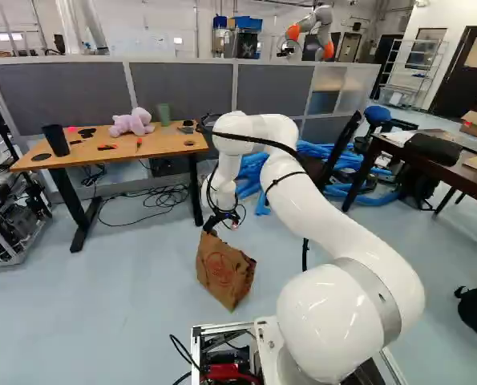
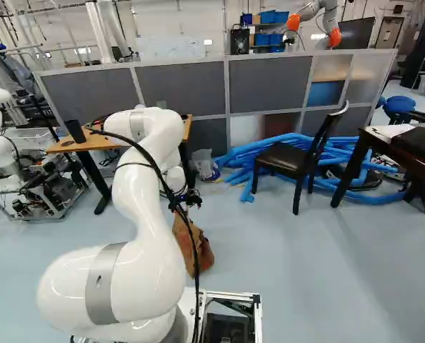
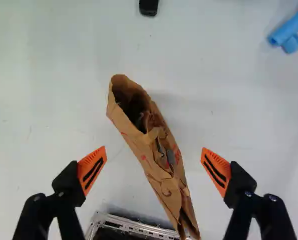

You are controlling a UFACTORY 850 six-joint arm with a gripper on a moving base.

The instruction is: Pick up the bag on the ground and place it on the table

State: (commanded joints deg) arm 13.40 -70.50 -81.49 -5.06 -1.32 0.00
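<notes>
In the wrist view the paper bag shows between and ahead of the gripper, whose orange pads stand wide apart with nothing pinched; the bag's length runs slantwise to the closing line, so I'd turn the wrist a touch to square up with its broad sides, ease down until the pads straddle the upper paper, then close gently; a grab too shallow might tear that crumpled rim, while one finger landing on it could tip the lot over. From the left base view, the bag stands on the floor just ahead of the base; the white arm arches up and forward, its wrist end hanging down over the bag, and the table waits well beyond; in the right base view the arm rises, bends at the top and drops behind itself, partly hiding the bag.
</notes>
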